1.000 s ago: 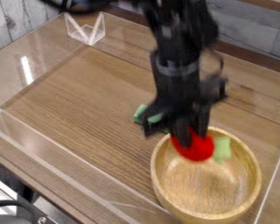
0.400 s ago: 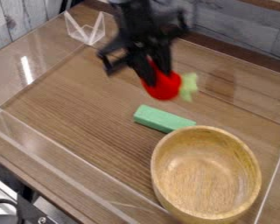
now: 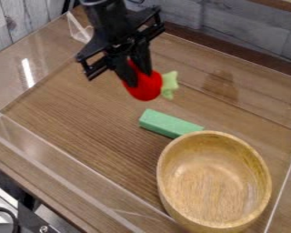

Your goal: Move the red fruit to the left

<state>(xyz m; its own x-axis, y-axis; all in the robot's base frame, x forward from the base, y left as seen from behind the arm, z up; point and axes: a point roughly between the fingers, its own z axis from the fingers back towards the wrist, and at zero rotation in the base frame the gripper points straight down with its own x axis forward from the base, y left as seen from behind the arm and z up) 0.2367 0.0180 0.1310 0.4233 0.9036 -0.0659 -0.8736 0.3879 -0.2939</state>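
Red fruit (image 3: 142, 86): glossy plastic. Bowl (image 3: 215, 187): matt grained wood. Table (image 3: 75, 118): wood-grain, behind clear glossy panels.

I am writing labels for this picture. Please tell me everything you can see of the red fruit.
The red fruit is small, rounded, bright red and looks like smooth plastic, with a light green leafy end pointing right. The black gripper is shut on it from above and holds it in the air, tilted, over the wooden table, up-left of the green block.

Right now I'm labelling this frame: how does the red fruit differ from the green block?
The red fruit is rounded and bright red with a leafy green end; the green block is flat, rectangular and all green. The fruit is held off the table in the gripper; the block lies on the wood, untouched. Both are much smaller than the wooden bowl.
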